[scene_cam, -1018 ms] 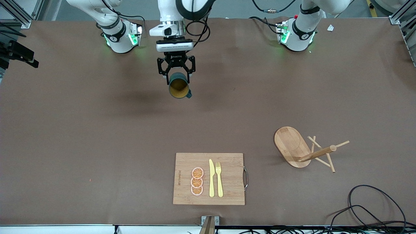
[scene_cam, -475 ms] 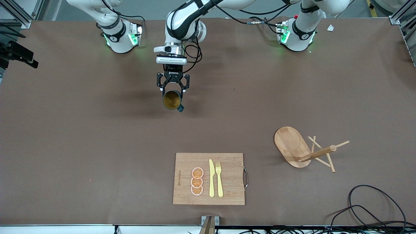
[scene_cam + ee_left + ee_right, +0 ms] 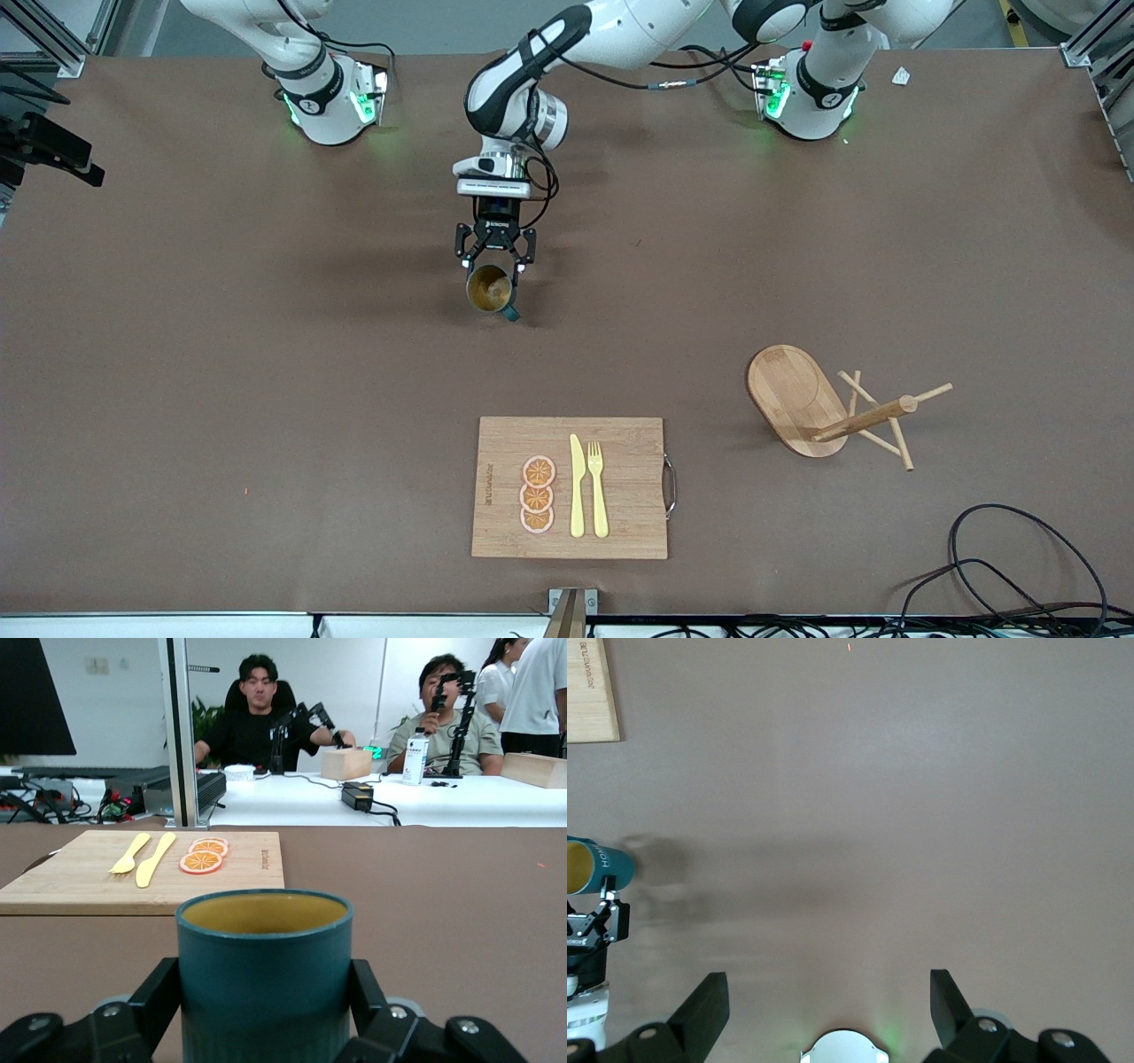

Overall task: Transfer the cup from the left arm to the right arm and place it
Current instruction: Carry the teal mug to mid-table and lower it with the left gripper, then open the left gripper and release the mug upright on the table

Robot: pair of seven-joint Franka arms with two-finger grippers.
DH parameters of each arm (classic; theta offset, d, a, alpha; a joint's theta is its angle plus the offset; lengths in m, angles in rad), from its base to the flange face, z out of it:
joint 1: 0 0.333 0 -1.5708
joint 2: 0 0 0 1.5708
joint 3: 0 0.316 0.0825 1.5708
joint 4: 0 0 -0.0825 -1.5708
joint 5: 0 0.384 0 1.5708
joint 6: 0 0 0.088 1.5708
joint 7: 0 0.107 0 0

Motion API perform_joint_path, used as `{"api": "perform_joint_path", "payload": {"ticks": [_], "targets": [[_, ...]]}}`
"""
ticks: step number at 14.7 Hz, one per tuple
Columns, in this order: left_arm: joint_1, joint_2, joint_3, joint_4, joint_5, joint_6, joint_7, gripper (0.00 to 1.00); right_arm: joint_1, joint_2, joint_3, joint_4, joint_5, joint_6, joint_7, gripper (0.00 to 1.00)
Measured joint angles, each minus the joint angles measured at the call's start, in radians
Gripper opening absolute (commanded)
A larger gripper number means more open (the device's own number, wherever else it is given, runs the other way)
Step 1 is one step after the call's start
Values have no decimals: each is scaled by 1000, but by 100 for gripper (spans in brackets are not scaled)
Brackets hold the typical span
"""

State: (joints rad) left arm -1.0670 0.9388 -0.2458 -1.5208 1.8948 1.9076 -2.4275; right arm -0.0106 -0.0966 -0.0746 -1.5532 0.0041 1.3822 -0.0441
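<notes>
The left tool (image 3: 494,272) is clenched around the cup (image 3: 488,291) and has come lower, closer to the table (image 3: 221,354), with the cup's mouth facing up. The right tool (image 3: 829,999) waits, fingers spread wide, holding nothing.

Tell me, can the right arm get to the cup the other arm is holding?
Probably yes. The left gripper holds the cup by its sides over bare table, its mouth uncovered. The right gripper waits, jaws open, with nothing between them.
</notes>
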Motion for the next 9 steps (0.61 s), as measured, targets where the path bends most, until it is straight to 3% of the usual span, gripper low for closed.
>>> {"api": "perform_joint_path", "payload": {"ticks": [5, 6, 7, 9], "targets": [[-11, 86, 1, 1, 126, -103, -70, 56, 0, 9, 0, 0, 0, -1, 1, 100], [-14, 89, 2, 2, 128, -111, -76, 60, 0, 10, 0, 0, 0, -1, 1, 100], [-16, 89, 0, 2, 122, -111, -76, 68, 0, 10, 0, 0, 0, -1, 1, 100], [-20, 86, -13, 10, 50, -112, -64, 99, 0, 11, 0, 0, 0, -1, 1, 100]]}}
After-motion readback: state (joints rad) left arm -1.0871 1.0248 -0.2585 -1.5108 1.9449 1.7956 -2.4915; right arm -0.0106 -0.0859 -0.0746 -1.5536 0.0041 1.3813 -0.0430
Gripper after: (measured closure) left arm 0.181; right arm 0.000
